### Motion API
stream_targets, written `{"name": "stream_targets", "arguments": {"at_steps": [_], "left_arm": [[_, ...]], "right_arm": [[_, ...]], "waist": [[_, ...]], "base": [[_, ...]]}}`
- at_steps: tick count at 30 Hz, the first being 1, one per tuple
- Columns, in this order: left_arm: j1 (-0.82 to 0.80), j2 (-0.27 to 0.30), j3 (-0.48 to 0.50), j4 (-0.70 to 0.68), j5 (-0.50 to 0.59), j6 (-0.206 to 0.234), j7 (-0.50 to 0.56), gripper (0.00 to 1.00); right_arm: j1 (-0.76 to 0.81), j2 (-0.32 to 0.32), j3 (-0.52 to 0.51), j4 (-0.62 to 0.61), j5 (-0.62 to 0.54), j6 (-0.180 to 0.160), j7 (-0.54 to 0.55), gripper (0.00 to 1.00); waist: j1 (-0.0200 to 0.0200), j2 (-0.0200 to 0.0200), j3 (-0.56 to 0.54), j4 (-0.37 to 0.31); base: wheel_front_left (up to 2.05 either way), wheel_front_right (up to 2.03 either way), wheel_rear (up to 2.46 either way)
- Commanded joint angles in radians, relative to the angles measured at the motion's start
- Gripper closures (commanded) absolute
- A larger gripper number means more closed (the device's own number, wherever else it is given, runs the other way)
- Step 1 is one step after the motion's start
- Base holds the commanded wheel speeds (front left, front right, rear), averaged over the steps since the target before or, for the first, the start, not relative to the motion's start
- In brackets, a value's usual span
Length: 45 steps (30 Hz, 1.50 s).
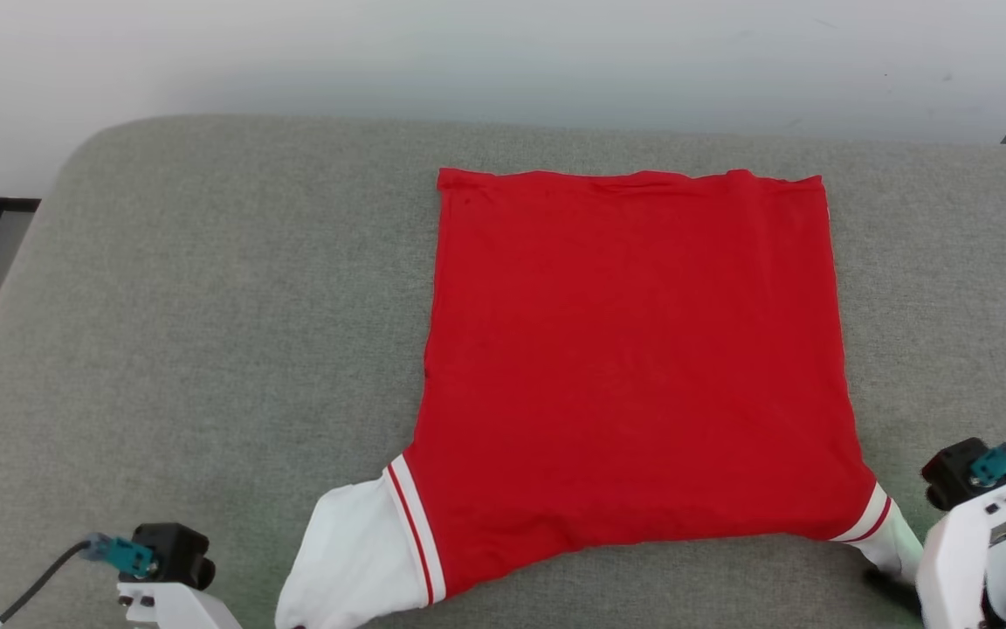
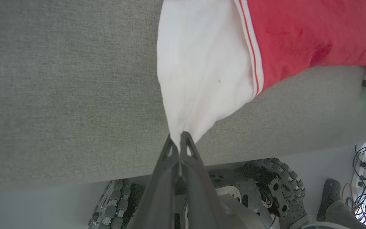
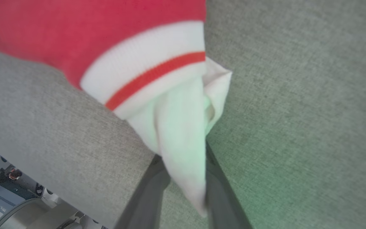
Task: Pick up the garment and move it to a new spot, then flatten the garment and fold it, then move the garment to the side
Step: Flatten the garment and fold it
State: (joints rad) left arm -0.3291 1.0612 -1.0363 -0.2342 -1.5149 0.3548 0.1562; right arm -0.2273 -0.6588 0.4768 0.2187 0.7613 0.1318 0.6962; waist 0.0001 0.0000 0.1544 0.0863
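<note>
1. The left gripper [image 2: 179, 140] is clenching the tip of one white sleeve.
2. The garment [image 1: 634, 349] is lying flat on the grey cushion [image 1: 206, 306], right of centre.
3. The right gripper [image 3: 183, 156] is standing parted, with the other sleeve resting loosely between its fingers.

dark left gripper [image 2: 179, 135], white wrists [image 1: 957, 550] carrying black cameras [image 1: 173, 552] with teal plugs [image 1: 125, 556].
</note>
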Motion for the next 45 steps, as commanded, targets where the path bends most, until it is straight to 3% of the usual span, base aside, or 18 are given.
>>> {"name": "stream_targets", "arguments": {"at_steps": [1,6,13,19,24,34,45], "left_arm": [[0.002,-0.006,-0.002,0.003,0.007,-0.006,-0.006,1.0],[-0.003,-0.02,-0.007,0.011,0.024,-0.017,-0.012,1.0],[-0.028,-0.028,0.008,0.01,0.067,-0.039,-0.056,1.0],[-0.062,-0.052,0.016,0.02,0.119,-0.072,-0.093,1.0],[-0.098,-0.074,0.022,0.037,0.152,-0.105,-0.106,1.0],[-0.188,-0.15,0.021,0.085,0.21,-0.186,-0.108,1.0],[-0.254,-0.247,0.008,0.175,0.229,-0.277,-0.105,1.0]], "right_arm": [[0.037,0.023,0.014,0.023,-0.015,-0.002,0.013,0.0],[0.03,0.032,-0.051,-0.025,-0.064,-0.003,0.022,0.0],[-0.014,0.056,-0.222,-0.172,-0.149,-0.002,-0.012,0.0],[-0.128,0.132,-0.31,-0.21,-0.272,-0.002,-0.086,0.0],[-0.287,0.192,-0.35,-0.079,-0.362,-0.002,-0.175,0.0],[-0.636,0.255,-0.437,0.361,-0.519,-0.002,-0.274,0.0],[-0.878,0.295,-0.558,0.724,-0.675,-0.002,-0.198,0.0]], "waist": [[-0.0001,0.0,-0.001,0.0],[-0.0001,0.0,-0.003,0.002],[-0.0001,0.0,0.025,0.005],[-0.0001,0.0,0.076,0.019],[-0.0001,0.0,0.13,0.044],[-0.0001,0.0,0.254,0.145],[-0.0001,0.0,0.338,0.236]], "base": [[0.0,0.0,0.0],[0.0,0.0,0.0],[0.0,0.0,0.0],[0.0,0.0,0.0],[0.0,0.0,0.0],[0.0,0.0,0.0],[0.0,0.0,0.0]]}}
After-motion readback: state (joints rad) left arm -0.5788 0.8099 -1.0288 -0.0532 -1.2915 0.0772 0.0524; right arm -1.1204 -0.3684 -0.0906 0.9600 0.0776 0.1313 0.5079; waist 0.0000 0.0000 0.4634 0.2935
